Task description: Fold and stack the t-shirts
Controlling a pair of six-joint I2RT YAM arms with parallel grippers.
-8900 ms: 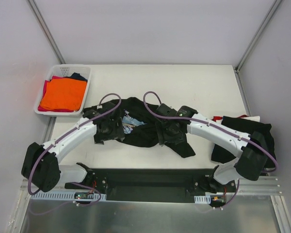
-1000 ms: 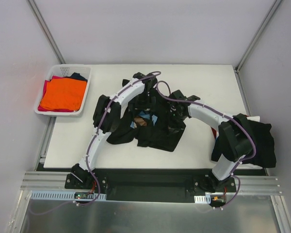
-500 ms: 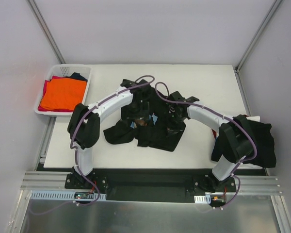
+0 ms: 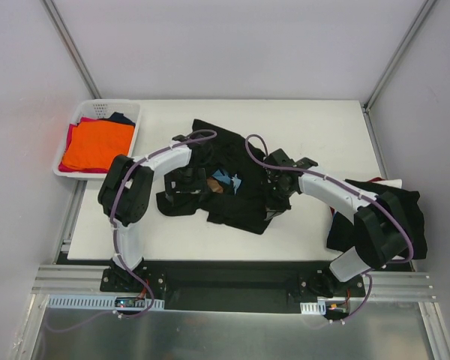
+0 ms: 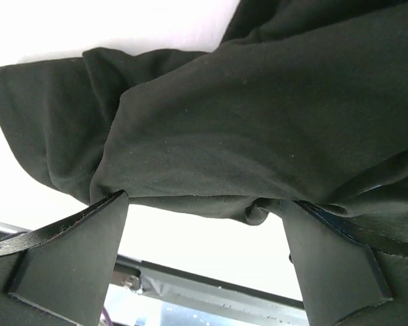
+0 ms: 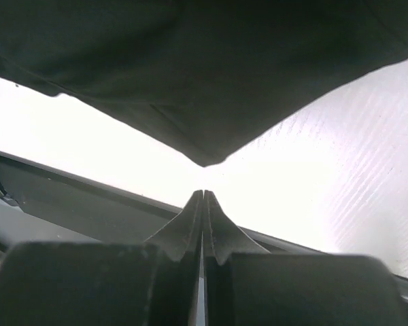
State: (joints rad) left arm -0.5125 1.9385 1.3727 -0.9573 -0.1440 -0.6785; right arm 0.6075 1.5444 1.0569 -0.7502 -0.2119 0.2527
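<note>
Item: black cloth t-shirt (image 4: 240, 212), crumpled in a loose heap at the middle of the white table (image 4: 315, 127), overhead view. Blue, tan and brown print (image 4: 220, 181) showing at the heap's centre, partly folded under.

Left gripper (image 4: 186, 182): low on the left part of the heap, centre-left of the frame. Wrist view: fingers (image 5: 75, 258) spread wide at lower left and lower right, black folds lying across the gap just beyond the tips, nothing clamped.

Right gripper (image 4: 274, 196): at the right edge of the same heap, right of centre. Wrist view: fingers (image 6: 187, 227) pressed together at bottom centre, tip to tip, no cloth seen between. Pointed corner of black cloth just above the tips, apart from them.

White plastic lattice basket (image 4: 99, 107): upper left of the overhead frame, at the table's left edge. Contents: folded orange t-shirt (image 4: 97, 146) on top, red cloth (image 4: 67, 142) under it along the left side, navy cloth (image 4: 121, 118) at the far end.

Stack of black t-shirts (image 4: 409, 214): right edge of the table, right of frame, partly hidden by the right arm (image 4: 337, 191); count not readable.
</note>
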